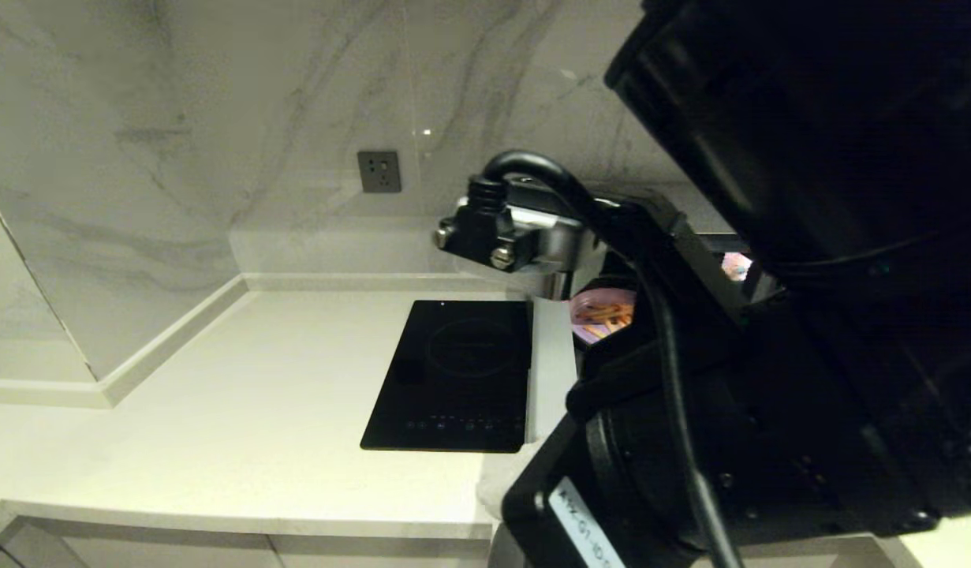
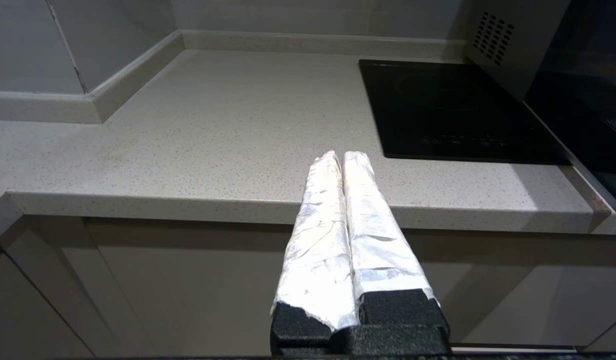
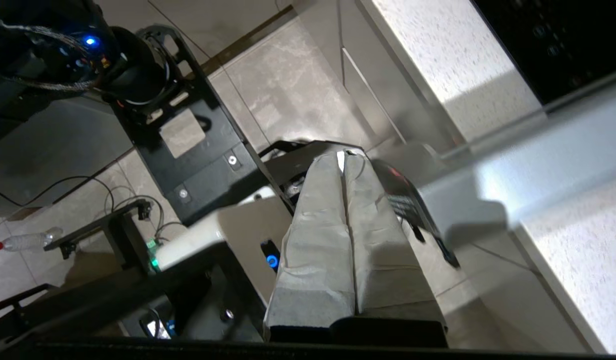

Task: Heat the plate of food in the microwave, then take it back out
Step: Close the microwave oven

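Your head view is dim, and the right arm [image 1: 769,355] fills its right half as a near-black, unfocused mass. A small glare spot sits on the wall [image 1: 427,132]. In the right wrist view, the worktop [image 3: 453,55] at upper right blows out white.

We see our right arm [image 1: 769,331] filling the right of the head view, blocking most of the microwave [image 1: 552,355]. Behind it peeks the plate of food [image 1: 599,315], lilac with orange sticks. A black induction hob [image 1: 453,375] lies on the pale counter [image 1: 217,426], just left of the microwave.
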Tool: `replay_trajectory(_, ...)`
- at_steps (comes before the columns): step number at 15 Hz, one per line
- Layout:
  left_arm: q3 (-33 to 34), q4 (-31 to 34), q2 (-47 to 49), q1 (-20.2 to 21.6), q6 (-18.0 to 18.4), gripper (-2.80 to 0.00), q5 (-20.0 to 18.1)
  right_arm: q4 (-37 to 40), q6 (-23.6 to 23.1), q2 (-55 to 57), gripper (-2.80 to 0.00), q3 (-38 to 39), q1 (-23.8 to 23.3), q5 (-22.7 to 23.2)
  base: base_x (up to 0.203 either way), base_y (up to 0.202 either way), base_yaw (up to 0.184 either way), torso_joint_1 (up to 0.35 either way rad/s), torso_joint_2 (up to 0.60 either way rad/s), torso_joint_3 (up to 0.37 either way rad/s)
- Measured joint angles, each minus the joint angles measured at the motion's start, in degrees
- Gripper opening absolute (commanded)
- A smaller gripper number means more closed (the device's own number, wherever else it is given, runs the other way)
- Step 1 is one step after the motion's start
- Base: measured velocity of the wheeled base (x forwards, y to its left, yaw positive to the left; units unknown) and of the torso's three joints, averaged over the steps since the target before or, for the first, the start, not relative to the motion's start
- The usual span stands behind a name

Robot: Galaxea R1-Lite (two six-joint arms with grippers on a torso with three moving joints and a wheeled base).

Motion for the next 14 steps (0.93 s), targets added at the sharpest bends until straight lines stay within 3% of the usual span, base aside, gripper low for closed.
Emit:
replay_trajectory(4,0.00,-0.02,0.00,0.01,-0.02,-2.80,0.00,-0.11,-0.42,3.16,-2.80,-2.24,0.56,-0.97,0.000,0.000,0.000,0.000,0.00,0.000)
replay_trajectory(14,0.00,-0.02,0.00,0.04,0.00,-2.80,0.00,-3.62,0.19,7.69,-2.80,-0.10,-0.46,-11.02,0.000,0.000,0.000,0.000,0.00,0.000)
